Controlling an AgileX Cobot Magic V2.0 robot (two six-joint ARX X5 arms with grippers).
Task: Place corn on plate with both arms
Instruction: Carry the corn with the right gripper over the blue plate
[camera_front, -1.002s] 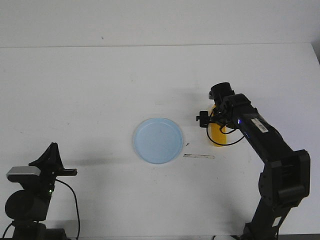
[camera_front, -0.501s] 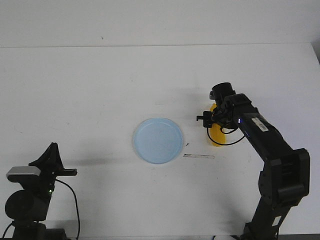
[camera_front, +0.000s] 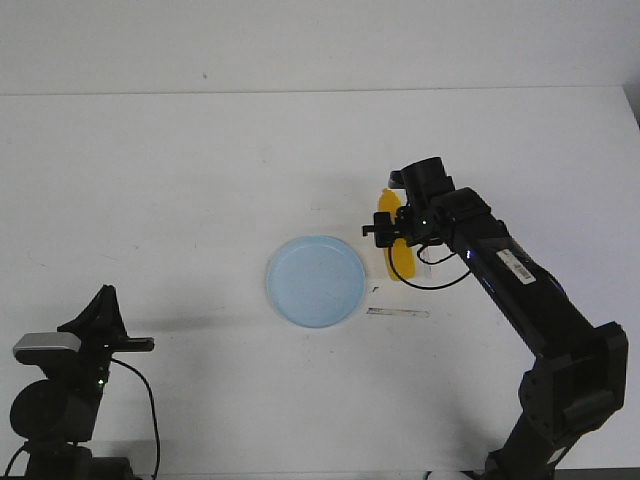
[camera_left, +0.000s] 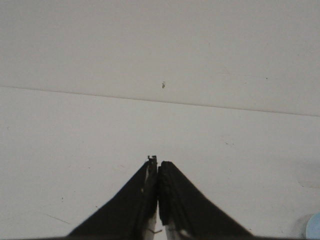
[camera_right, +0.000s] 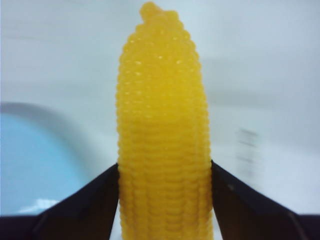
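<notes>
The yellow corn (camera_front: 402, 260) hangs off the table just right of the pale blue plate (camera_front: 316, 280), with my right gripper (camera_front: 394, 238) shut on it. In the right wrist view the corn (camera_right: 162, 120) fills the middle, its tapered end pointing away, and both black fingers (camera_right: 90, 200) press its sides around the right gripper (camera_right: 165, 175). The plate (camera_right: 35, 165) shows beside it, empty. My left gripper (camera_front: 104, 300) rests at the near left corner, far from both. It is shut (camera_left: 158, 166) with nothing in it, and a sliver of the plate (camera_left: 314, 227) shows at the frame's corner.
A thin pale strip (camera_front: 397, 313) lies on the white table (camera_front: 180, 180) just right of the plate, with a small dark speck (camera_front: 375, 289) beside it. The table's back edge (camera_left: 160, 100) meets a pale wall.
My right arm has carried the corn leftward towards the plate's right rim. The left arm has not moved.
</notes>
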